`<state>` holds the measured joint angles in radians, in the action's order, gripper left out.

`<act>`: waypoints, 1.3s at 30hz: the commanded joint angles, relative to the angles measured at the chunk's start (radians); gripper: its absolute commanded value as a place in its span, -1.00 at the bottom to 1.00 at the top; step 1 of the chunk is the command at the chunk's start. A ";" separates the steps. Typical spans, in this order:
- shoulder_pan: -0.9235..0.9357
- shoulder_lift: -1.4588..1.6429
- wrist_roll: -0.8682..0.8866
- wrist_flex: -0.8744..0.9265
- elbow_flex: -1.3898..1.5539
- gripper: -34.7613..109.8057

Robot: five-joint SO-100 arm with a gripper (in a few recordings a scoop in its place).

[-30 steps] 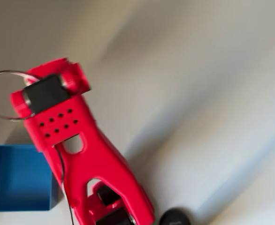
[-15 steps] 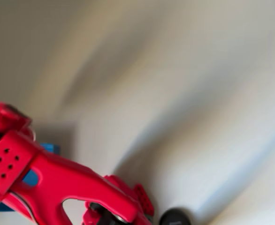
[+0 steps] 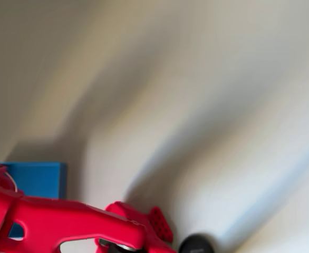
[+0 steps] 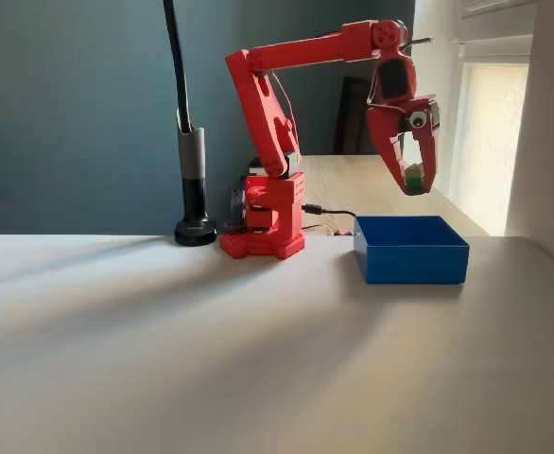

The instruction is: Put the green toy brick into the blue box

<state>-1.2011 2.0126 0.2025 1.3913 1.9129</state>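
Fixed view: red arm reaches right from its base, claw pointing down, clenched on the brick between the fingertips. The brick hangs in the air above the box, clear of the rim, with open air between claw tips and box walls. It sits over the box's middle-to-right part as seen here; depth alignment can't be told.

The box rests on the table just right of the arm base, its left wall near the base but apart from it. Wires run from the base toward the box's back left corner. A black lamp post stands just left of the base on a round foot. In front of the box and base the tabletop is wide and bare; the right table edge lies near the box, beside a pale wall.

Overhead view: arm link crosses the bottom left, covering part of the box; box's top edge and right corner are visible. Dark round foot at the bottom edge. Rest is pale tabletop with soft shadows.
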 commanded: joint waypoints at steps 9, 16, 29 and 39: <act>-0.038 -0.178 0.055 -0.034 -0.017 -0.52; -0.038 -0.307 0.046 -0.037 -0.077 -0.52; -0.021 -0.330 -0.048 -0.038 -0.077 -0.31; -0.029 -0.327 -0.028 -0.003 -0.091 -0.51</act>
<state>-1.2241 1.6598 0.1488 1.3545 1.8776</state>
